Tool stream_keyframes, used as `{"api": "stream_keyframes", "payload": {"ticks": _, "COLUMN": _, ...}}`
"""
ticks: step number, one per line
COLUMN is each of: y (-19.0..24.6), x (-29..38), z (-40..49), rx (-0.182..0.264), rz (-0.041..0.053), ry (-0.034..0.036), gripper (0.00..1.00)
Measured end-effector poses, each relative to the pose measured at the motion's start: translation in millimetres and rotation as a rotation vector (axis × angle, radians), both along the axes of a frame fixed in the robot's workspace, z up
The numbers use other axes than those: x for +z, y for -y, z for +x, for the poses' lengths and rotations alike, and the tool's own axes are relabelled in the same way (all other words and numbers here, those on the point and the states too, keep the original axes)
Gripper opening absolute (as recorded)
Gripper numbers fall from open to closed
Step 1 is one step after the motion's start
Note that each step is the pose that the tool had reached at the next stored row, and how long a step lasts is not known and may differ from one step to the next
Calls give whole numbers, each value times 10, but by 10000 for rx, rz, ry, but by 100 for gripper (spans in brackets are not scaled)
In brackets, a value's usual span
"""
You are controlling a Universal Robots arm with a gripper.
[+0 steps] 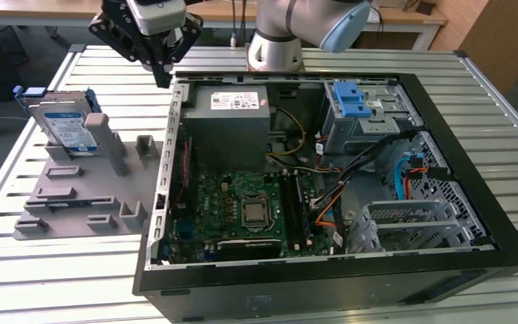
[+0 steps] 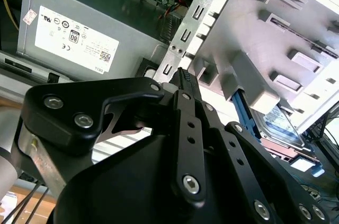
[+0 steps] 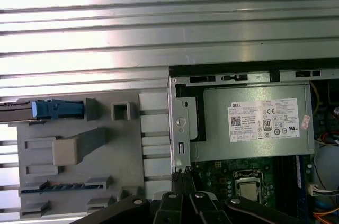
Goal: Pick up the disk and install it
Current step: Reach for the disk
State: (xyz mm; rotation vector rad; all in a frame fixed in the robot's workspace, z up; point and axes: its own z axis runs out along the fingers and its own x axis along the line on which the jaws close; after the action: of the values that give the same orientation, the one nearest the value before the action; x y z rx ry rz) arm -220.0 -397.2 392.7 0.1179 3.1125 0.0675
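**Closed claw over the case wall, disk in its stand**

The gripper (image 1: 162, 79) hangs over the table (image 1: 61, 270) at the far corner of the open computer case (image 1: 331, 287), on the side that faces the grey fixture (image 1: 70, 202). Its fingers are pressed together and hold nothing. In both wrist views the narrow tips, gripper (image 2: 183, 80) and gripper (image 3: 183, 177), line up with the case's perforated metal wall.

The disk (image 1: 65, 127) stands on edge in a slot at the far end of the grey fixture, well apart from the gripper, with its label facing out and its blue frame around it. The first wrist view shows the disk (image 3: 53, 109) edge-on in that slot. The fixture's other slots hold no drive.

Inside the case, the power supply (image 1: 230, 128) sits in the corner nearest the gripper, with the motherboard (image 1: 214, 202) beside it. A blue bracket (image 1: 351, 100) rests in the drive cage (image 1: 380, 121) on the exterior view's right, above loose cables.
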Motion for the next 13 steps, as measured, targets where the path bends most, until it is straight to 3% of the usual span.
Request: {"api": "stream_keyframes", "payload": {"ticks": 13, "y": 0, "x": 0, "z": -67, "rx": -1, "rz": 0, "ry": 0, "gripper": 11}}
